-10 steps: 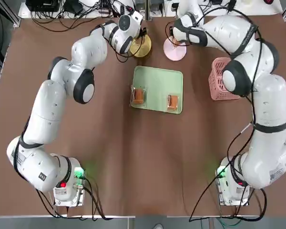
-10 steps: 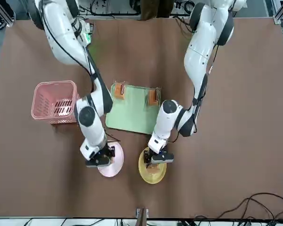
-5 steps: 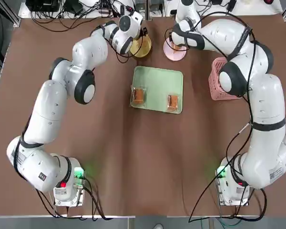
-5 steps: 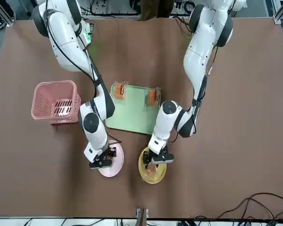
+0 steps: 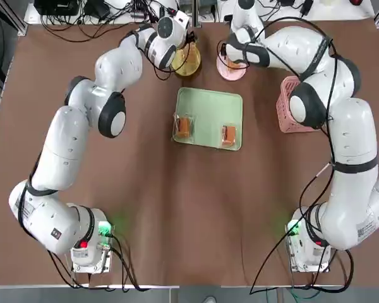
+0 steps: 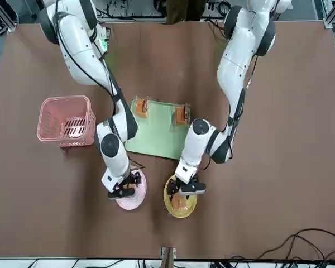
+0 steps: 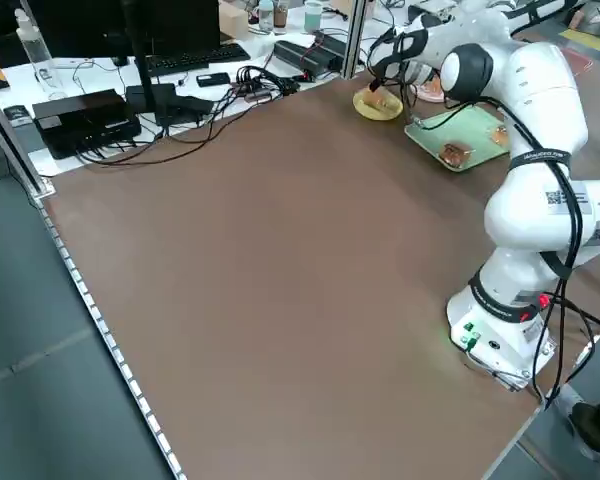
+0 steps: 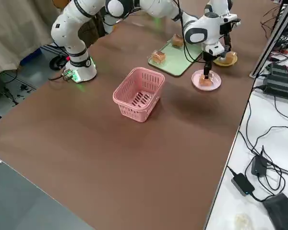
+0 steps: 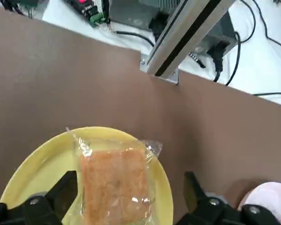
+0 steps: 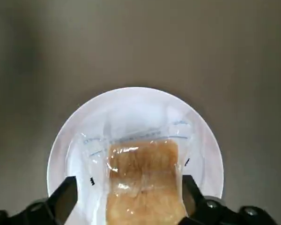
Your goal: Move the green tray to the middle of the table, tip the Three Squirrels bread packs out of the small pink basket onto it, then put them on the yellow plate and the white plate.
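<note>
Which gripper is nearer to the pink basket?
Right. The right gripper is over the white plate, on the pink basket's side; the left gripper is over the yellow plate, farther away.

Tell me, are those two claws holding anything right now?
No. The left gripper hangs open over a bread pack on the yellow plate; the right gripper likewise over a pack on the white plate.

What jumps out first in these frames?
Both arms stretch to the table's far edge: the left gripper stands open over a bread pack on the yellow plate, the right gripper open over another pack on the white plate. Two packs lie on the green tray mid-table. The pink basket stands upright at the robot's right.
</note>
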Controlling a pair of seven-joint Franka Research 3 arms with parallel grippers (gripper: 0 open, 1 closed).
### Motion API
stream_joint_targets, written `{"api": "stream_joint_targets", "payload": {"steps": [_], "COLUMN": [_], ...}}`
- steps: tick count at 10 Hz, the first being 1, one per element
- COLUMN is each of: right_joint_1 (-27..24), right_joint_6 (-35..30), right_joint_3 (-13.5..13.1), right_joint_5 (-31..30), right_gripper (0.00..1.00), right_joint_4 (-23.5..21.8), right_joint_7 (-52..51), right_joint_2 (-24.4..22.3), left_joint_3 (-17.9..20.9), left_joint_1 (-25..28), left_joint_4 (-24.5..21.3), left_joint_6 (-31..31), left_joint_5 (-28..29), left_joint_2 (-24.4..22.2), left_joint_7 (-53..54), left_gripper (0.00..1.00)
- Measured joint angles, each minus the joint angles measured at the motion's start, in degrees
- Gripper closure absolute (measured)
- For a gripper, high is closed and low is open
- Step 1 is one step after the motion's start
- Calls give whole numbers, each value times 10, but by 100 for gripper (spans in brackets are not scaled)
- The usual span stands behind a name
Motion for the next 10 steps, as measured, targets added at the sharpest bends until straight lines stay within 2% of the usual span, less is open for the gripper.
{"api": "stream_joint_targets", "payload": {"steps": [2, 3, 4, 6, 8, 9, 10], "right_joint_1": [6, 11, 17, 36, 69, 86, 99], "right_joint_6": [-6, -11, -15, -20, -20, -19, -19], "right_joint_3": [1, 2, 3, 5, 8, 8, 9], "right_joint_5": [0, 0, 0, 1, 1, 1, 1], "right_gripper": [1, 1, 1, 1, 1, 1, 1], "right_joint_4": [-19, -55, -107, -227, -337, -380, -412], "right_joint_7": [4, 7, 10, 40, 120, 164, 201], "right_joint_2": [-25, -60, -106, -204, -280, -306, -322], "left_joint_3": [0, -6, -22, -61, -101, -124, -149], "left_joint_1": [1, 1, 0, -4, -6, -6, -7], "left_joint_4": [-4, -23, -74, -247, -427, -501, -554], "left_joint_6": [-106, -165, -197, -206, -163, -144, -138], "left_joint_5": [1, 1, 1, 1, 1, 1, 1], "left_joint_2": [-30, -60, -104, -213, -315, -354, -379], "left_joint_7": [11, 26, 37, 45, 39, 25, 8], "left_gripper": [0, 0, 0, 0, 0, 0, 0]}}
